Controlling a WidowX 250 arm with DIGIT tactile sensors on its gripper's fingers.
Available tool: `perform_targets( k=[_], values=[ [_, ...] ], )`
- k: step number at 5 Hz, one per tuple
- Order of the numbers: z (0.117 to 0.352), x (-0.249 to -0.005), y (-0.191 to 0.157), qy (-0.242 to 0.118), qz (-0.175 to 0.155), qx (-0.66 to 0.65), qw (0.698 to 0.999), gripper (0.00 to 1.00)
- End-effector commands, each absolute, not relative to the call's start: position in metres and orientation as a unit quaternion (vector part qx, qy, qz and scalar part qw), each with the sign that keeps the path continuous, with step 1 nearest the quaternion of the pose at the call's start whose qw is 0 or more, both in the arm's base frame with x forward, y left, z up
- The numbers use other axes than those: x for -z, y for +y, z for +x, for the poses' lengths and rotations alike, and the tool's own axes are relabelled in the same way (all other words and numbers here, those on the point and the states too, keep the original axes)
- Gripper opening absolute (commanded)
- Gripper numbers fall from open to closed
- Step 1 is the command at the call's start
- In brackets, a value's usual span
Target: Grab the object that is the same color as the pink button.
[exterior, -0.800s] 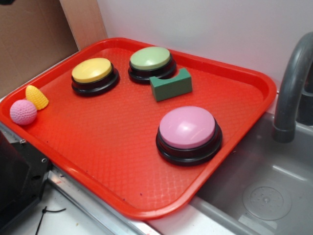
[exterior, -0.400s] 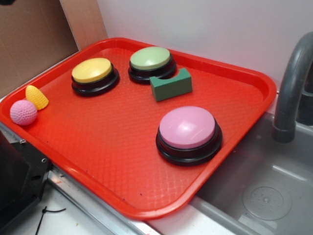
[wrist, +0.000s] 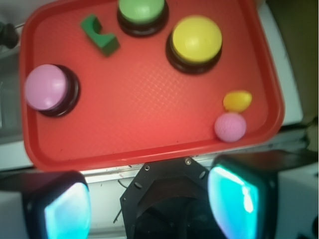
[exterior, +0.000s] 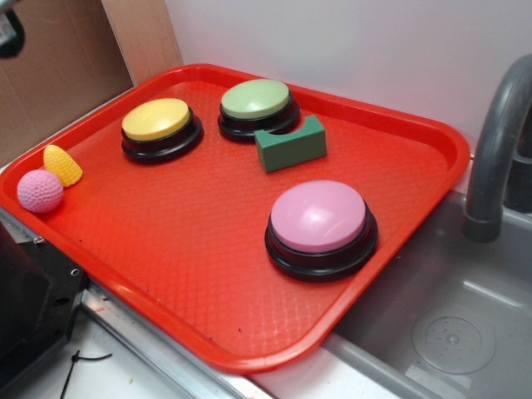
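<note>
The small pink crocheted ball [exterior: 39,190] lies at the left corner of the red tray [exterior: 208,249], touching the yellow crocheted cone [exterior: 62,165]. It also shows in the wrist view [wrist: 230,126]. The large pink button [exterior: 320,226] on its black base sits at the tray's right; it is at the left in the wrist view [wrist: 47,88]. My gripper [wrist: 152,206] hangs high above the tray's near edge, over the black robot base, open and empty. In the exterior view only a dark bit of it [exterior: 10,33] shows at the top left corner.
A yellow button [exterior: 160,126], a green button [exterior: 256,105] and a green block [exterior: 291,143] sit at the tray's back. A grey faucet [exterior: 497,141] and sink [exterior: 440,324] are at the right. The black robot base [exterior: 29,307] is at the lower left.
A dark part of the gripper has come further into the exterior view's top left corner. Nothing on the tray has moved.
</note>
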State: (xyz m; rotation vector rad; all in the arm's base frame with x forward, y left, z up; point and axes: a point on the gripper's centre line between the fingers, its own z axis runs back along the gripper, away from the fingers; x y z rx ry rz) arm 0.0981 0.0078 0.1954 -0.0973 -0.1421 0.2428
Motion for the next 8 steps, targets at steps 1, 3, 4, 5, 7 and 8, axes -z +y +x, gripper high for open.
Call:
perform_targets(
  k=[1, 3, 4, 5, 7, 8],
  values=[
    [0.1, -0.155, 0.04, -0.073, -0.014, -0.217, 0.973, 1.0],
    [0.102, -0.106, 0.078, -0.041, 0.048, -0.299, 0.952, 1.0],
    [0.101, -0.092, 0.087, -0.023, 0.073, -0.319, 0.945, 1.0],
    [0.104, -0.073, 0.093, -0.027, 0.101, -0.336, 0.936, 1.0],
    [0.111, -0.043, 0.103, -0.009, 0.143, -0.352, 0.925, 1.0],
    [0.115, -0.03, 0.109, -0.009, 0.115, -0.352, 0.929, 1.0]
  ],
)
